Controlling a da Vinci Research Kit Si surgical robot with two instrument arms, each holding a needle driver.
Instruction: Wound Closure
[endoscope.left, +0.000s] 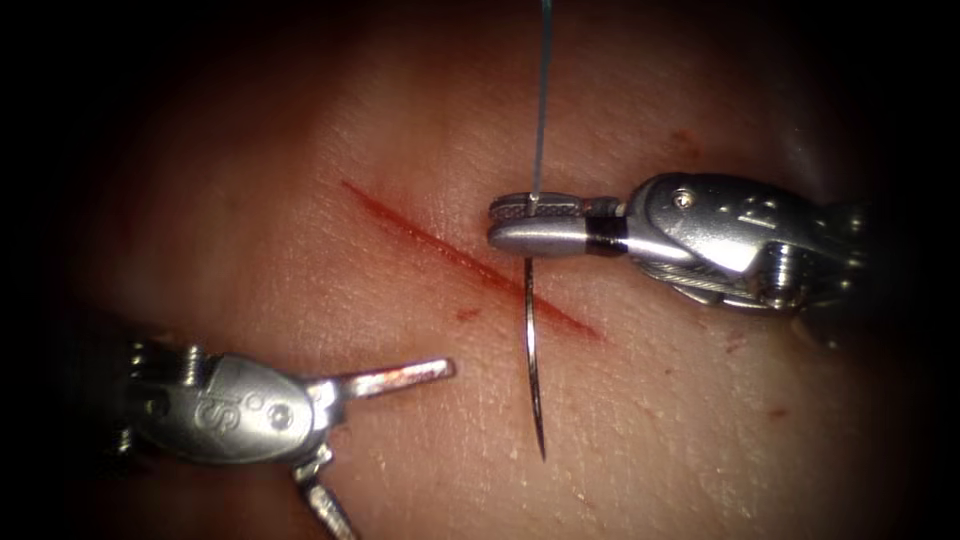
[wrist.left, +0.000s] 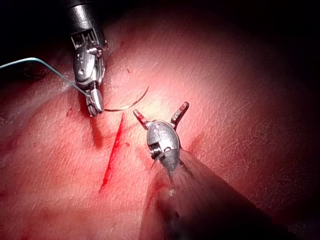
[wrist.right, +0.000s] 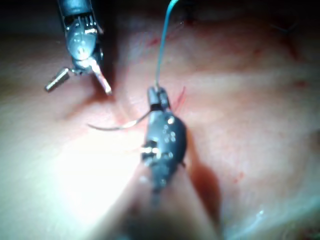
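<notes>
In the endoscope view, my right gripper (endoscope.left: 505, 222) is clamped on the needle (endoscope.left: 531, 350) near its thread end. The needle hangs below the gripper, crosses the cut (endoscope.left: 470, 262), and its tip lies free over the tissue (endoscope.left: 650, 420), not in it. The thread (endoscope.left: 541, 100) rises straight up from the gripper. My left gripper (endoscope.left: 395, 440) sits well apart, below and left of the needle, spread wide and holding nothing, with bare tissue between.

In the left wrist view, my left gripper (wrist.left: 161, 112) stands splayed wide just beside the needle's (wrist.left: 131, 102) tip. The right gripper (wrist.left: 95, 107) holds the needle's other end.

In the right wrist view, my right gripper (wrist.right: 159, 95) grips the needle (wrist.right: 117, 125), the thread (wrist.right: 162, 45) leading up and away. The left gripper (wrist.right: 80, 82) stands open beyond.
</notes>
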